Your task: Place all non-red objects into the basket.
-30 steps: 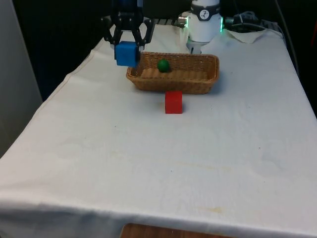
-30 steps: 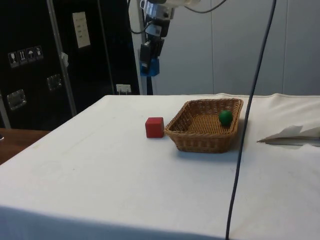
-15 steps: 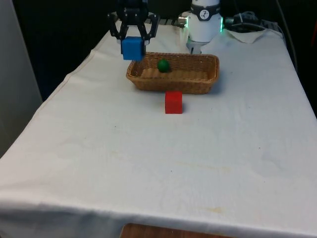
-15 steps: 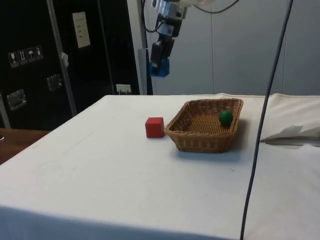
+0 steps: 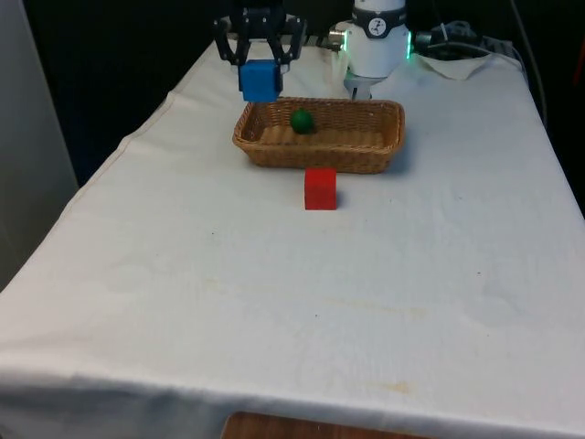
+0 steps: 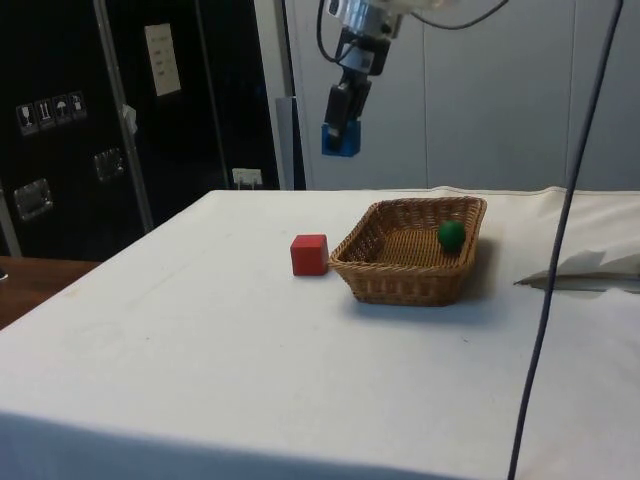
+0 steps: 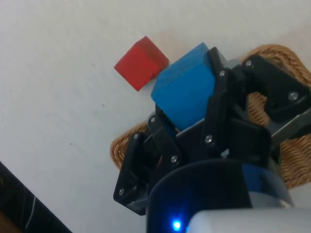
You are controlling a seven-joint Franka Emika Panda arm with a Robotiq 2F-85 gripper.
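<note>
Two non-red items in play: green ball (image 5: 302, 120) already sits in the wicker basket (image 5: 379, 151), and the blue cube (image 5: 260, 80) is pinched between the fingers of the gripper (image 5: 260, 69), jaws closed flat on two opposite faces so it hangs square. Cube is held high above the table (image 5: 274, 302), over the basket's end toward the front view's left; side view puts it (image 6: 341, 139) above the basket's left rim, not over the middle. My read: the height is there to clear the rim, and the release is not yet due because a drop from here could clip the edge or bounce out. Red cube (image 5: 320, 188) sits on the cloth just beside the basket's near wall, correctly left alone. Wrist view shows blue cube (image 7: 187, 87) over basket weave (image 7: 127, 145).
</note>
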